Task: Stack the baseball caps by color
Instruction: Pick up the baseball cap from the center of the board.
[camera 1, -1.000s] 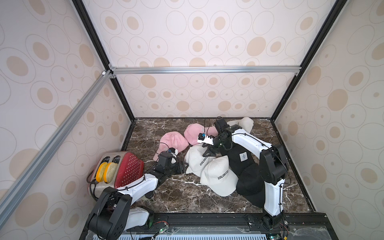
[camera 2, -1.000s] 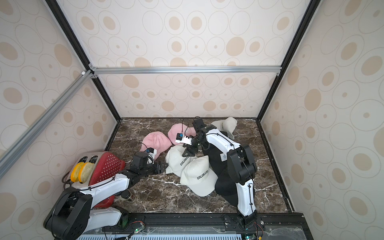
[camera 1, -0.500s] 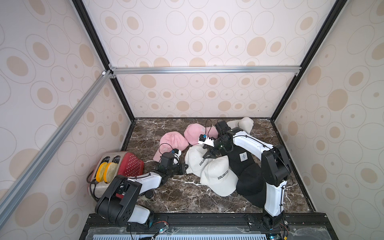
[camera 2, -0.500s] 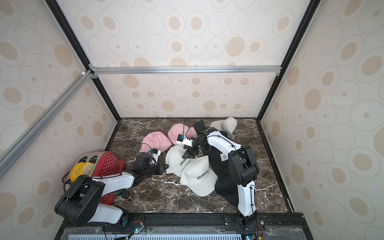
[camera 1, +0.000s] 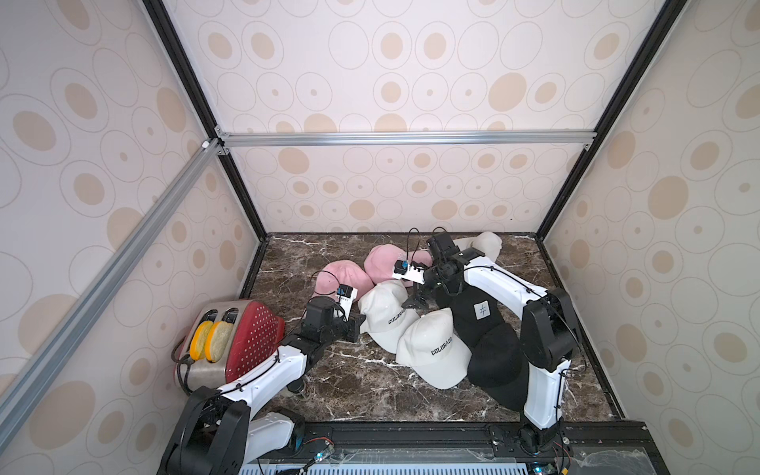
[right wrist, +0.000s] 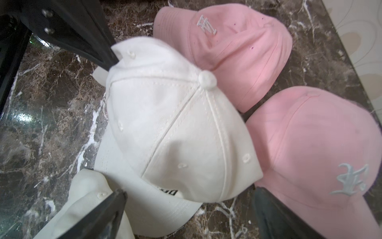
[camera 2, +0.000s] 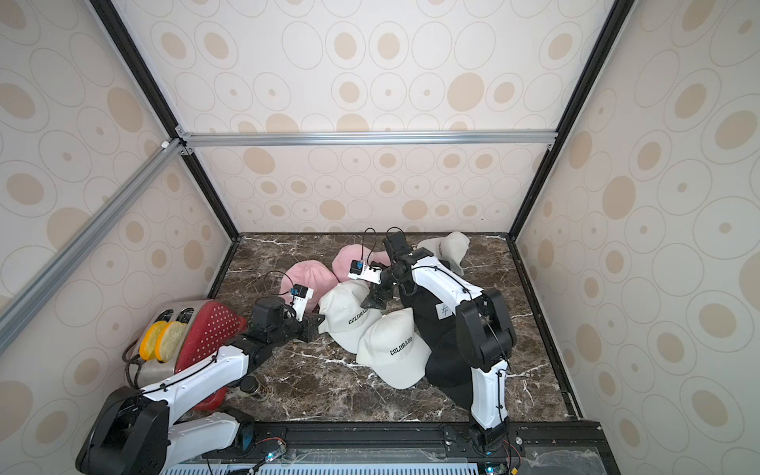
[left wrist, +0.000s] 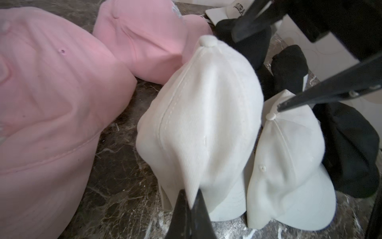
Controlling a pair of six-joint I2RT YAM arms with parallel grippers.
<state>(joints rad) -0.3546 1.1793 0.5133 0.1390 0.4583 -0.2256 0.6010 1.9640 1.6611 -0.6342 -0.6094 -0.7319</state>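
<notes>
My left gripper (left wrist: 190, 193) is shut on the rear fabric edge of a white "COLORADO" cap (camera 1: 386, 316), pinching it into a ridge. My right gripper (right wrist: 189, 190) hangs open just above the same white cap (right wrist: 175, 128), its fingers either side of the brim, touching nothing. A second white cap (camera 1: 432, 349) overlaps it at the front. A third white cap (camera 1: 485, 242) lies by the back wall. Two pink caps (camera 1: 343, 277) (camera 1: 384, 263) sit behind the gripped cap. Black caps (camera 1: 473, 312) (camera 1: 497, 357) lie stacked under the right arm.
A red and silver toaster (camera 1: 230, 341) holding two bread slices stands at the front left beside the left arm. A small dark bottle (camera 2: 253, 386) lies under that arm. Patterned walls close in the marble floor (camera 1: 349, 390) on three sides.
My left gripper has closed on the white cap's rear edge, and its arm has risen a little. The right gripper has opened wider over the same cap.
</notes>
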